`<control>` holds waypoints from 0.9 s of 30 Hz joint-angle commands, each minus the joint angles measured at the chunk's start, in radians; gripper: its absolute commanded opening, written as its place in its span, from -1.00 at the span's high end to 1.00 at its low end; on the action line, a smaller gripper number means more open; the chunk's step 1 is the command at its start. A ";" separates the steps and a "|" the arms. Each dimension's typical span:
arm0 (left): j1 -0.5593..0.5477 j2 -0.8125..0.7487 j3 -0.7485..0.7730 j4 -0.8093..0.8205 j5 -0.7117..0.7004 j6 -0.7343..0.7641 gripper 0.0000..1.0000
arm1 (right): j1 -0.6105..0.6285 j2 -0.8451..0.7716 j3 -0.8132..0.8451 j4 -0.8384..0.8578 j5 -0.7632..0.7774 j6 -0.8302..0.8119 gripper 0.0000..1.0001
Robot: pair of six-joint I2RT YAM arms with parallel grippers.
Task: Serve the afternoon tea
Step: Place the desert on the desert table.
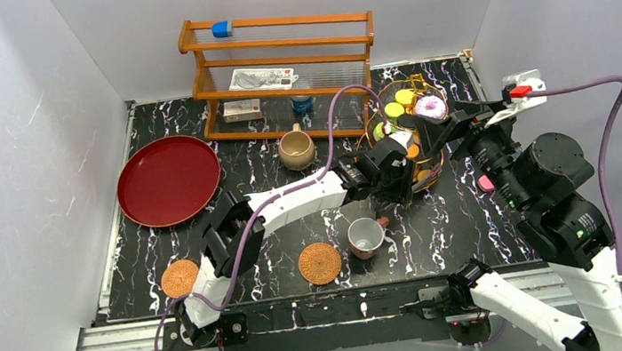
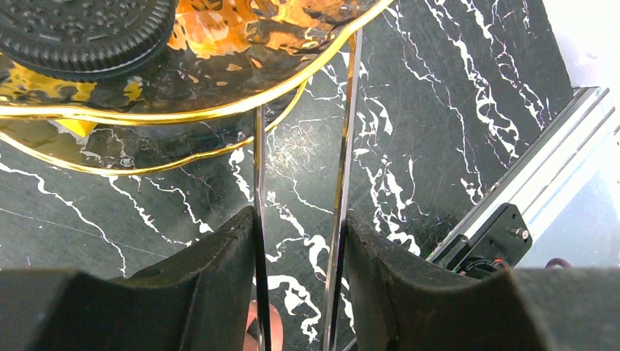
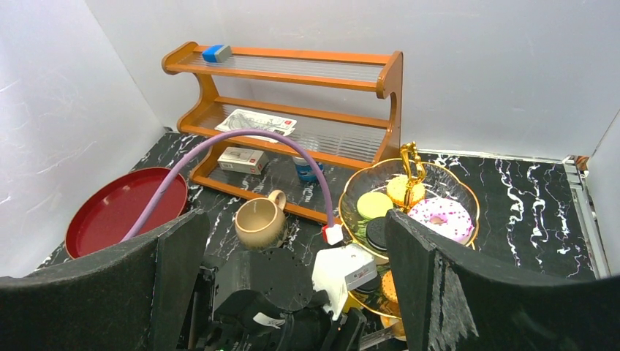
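The gold-rimmed tiered glass stand (image 1: 370, 125) stands at the back right and holds a pink doughnut (image 1: 431, 107), macarons and dark sandwich cookies. My left gripper (image 1: 397, 174) is partly open at the stand, just below the lower tier's rim (image 2: 219, 113). My right gripper (image 1: 417, 131) hovers above the stand, wide open and empty (image 3: 294, 218). The tan mug (image 1: 296, 149) stands in front of the rack. The white red-handled cup (image 1: 366, 236) stands next to one woven coaster (image 1: 320, 263). The other coaster (image 1: 180, 278) lies at the front left.
A round red tray (image 1: 167, 180) lies at the left. The wooden rack (image 1: 280, 63) with boxes and a can stands along the back wall. White walls close in three sides. The left arm's purple cable (image 3: 219, 153) arches over the middle.
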 commanded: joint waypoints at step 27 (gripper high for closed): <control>-0.031 -0.244 -0.170 0.033 -0.080 -0.010 0.15 | 0.002 0.009 0.042 0.006 0.002 0.013 -0.97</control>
